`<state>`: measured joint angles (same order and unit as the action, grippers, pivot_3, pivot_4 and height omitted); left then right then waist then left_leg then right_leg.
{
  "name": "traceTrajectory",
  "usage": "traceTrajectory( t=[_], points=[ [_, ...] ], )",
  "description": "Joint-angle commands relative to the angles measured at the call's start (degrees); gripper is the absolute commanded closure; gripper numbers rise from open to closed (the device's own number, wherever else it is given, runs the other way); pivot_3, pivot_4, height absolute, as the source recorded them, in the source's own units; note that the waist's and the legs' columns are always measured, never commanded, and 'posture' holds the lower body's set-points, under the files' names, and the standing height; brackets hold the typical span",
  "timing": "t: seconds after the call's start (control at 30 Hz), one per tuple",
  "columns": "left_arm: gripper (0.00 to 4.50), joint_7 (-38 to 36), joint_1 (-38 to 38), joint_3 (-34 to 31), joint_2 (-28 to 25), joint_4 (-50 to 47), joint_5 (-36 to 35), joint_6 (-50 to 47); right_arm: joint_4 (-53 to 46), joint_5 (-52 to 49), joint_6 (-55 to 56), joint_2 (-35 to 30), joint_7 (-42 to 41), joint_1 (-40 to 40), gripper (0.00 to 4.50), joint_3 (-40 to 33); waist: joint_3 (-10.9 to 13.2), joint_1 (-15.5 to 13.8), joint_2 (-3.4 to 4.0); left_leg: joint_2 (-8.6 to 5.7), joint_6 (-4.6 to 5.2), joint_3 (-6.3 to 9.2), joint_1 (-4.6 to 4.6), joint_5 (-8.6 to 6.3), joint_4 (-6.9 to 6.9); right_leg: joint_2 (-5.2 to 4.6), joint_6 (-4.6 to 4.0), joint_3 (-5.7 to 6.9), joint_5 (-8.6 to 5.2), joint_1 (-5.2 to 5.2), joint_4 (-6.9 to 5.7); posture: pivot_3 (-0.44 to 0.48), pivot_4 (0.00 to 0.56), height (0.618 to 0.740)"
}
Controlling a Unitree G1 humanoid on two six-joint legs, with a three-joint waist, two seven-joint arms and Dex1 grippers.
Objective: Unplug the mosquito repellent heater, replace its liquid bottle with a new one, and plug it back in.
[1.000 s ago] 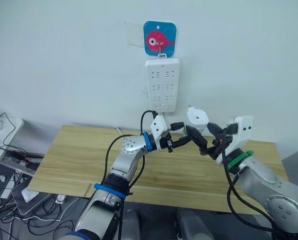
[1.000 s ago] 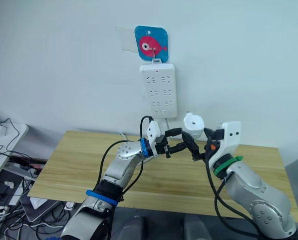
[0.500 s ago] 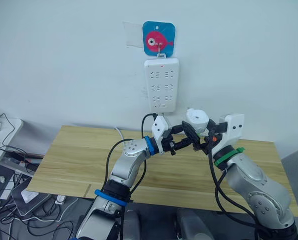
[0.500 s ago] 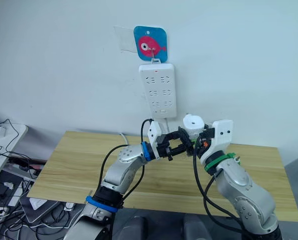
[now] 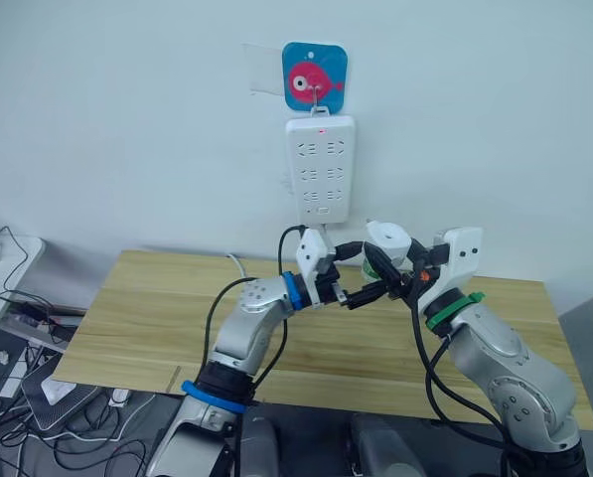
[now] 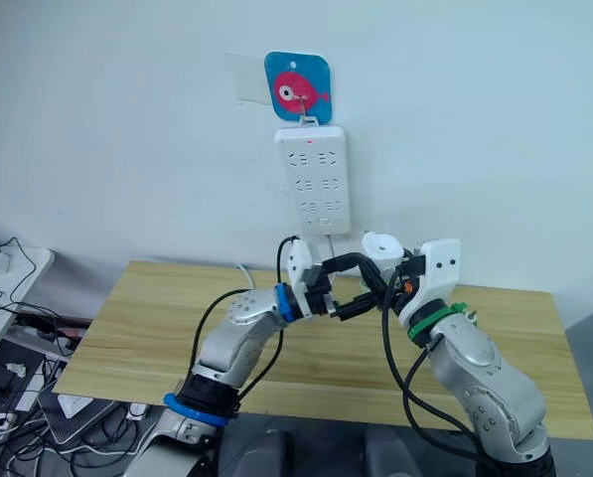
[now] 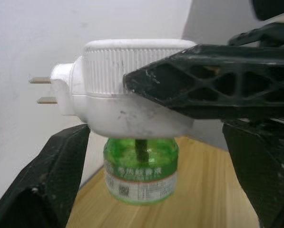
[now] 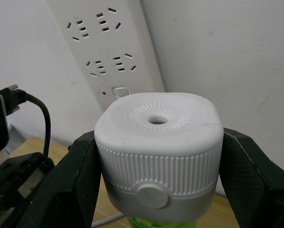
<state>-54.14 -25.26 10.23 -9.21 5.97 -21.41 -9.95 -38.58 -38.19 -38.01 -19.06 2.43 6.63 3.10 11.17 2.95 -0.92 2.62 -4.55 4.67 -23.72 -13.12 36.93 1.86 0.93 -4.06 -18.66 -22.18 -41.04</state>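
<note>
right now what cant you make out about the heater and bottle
- Bottle label: print too small to read in the left wrist view; its liquid level isn't clear.
- Bottle in the right wrist view: the heater covers all but a green sliver.
- Left gripper: the eye views don't settle whether it touches the bottle; the right gripper crowds it.
- Heater prongs: out of sight in the right wrist view, behind its body.
</note>
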Motion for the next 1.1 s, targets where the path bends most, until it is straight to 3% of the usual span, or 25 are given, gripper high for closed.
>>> traceTrajectory(
  t=[0.03, 0.23, 0.43, 0.53, 0.67, 0.87, 1.1],
  points=[
    [0.0, -3.62, -0.75, -3.99, -3.9, -3.67, -3.38, 0.25, -2.03, 1.08, 0.6, -0.54, -1.95, -0.56, 1.4, -1.56, 0.0, -0.01, 0.0, 0.0, 0.0, 0.01, 0.01, 0.0, 0.0, 0.0, 0.0, 0.01, 0.0, 0.0, -0.01, 0.002, 0.162, 0.74],
    [0.0, -3.89, -1.76, -11.29, -12.81, -5.66, -8.34, -6.47, -3.28, 1.38, 0.25, -1.11, -4.14, -2.04, 1.4, -2.29, 0.0, -0.08, 0.0, -0.02, -0.01, 0.0, -0.02, 0.0, 0.01, -0.02, 0.0, 0.01, 0.0, 0.0, 0.03, 0.024, 0.157, 0.74],
    [0.0, -3.72, -6.28, -15.24, -15.07, 0.62, -8.42, -5.61, -3.36, 2.25, 0.13, -0.2, -4.81, -0.47, 1.4, -0.89, -0.01, -0.87, 0.0, -0.02, -0.01, 0.04, -0.02, 0.0, 0.01, -0.03, 0.0, 0.05, 0.0, 0.01, 0.03, 0.045, 0.151, 0.74],
    [0.6, -5.19, -10.19, -15.72, -15.31, 6.26, -7.32, -3.29, -3.0, 2.76, 0.04, -0.02, -5.32, 0.35, 1.4, -0.4, -0.01, -1.13, 0.0, -0.02, -0.01, 0.03, -0.03, 0.0, 0.0, -0.02, 0.0, 0.05, 0.0, 0.0, 0.05, 0.045, 0.149, 0.74],
    [1.87, -7.5, -14.72, -14.88, -15.73, 13.99, -5.07, -0.41, -2.89, 3.18, -0.42, 0.51, -5.69, 1.26, 1.4, -0.53, -0.01, -1.15, -0.01, -0.02, -0.01, 0.04, -0.08, 0.0, -0.02, -0.02, 0.0, 0.08, 0.0, -0.04, 0.08, 0.038, 0.143, 0.74],
    [1.87, -11.79, -24.79, -14.36, -14.71, 32.35, -0.66, 8.17, -3.51, 3.27, -1.31, 0.61, -6.37, 2.7, 1.4, -0.38, -0.01, -1.15, -0.02, -0.04, -0.01, 0.05, -0.09, 0.0, 0.0, -0.02, -0.01, 0.11, 0.0, -0.05, 0.06, 0.018, 0.14, 0.74],
    [1.87, -19.1, -33.11, -13.74, -13.18, 46.09, 2.35, 13.03, -4.14, 2.89, -2.18, 1.28, -6.61, 4.62, 1.4, -0.41, -0.02, -1.03, -0.02, -0.05, 0.0, 0.03, -0.14, 0.0, -0.01, -0.02, -0.01, 0.11, 0.0, -0.09, 0.07, 0.006, 0.138, 0.74]
  ],
)
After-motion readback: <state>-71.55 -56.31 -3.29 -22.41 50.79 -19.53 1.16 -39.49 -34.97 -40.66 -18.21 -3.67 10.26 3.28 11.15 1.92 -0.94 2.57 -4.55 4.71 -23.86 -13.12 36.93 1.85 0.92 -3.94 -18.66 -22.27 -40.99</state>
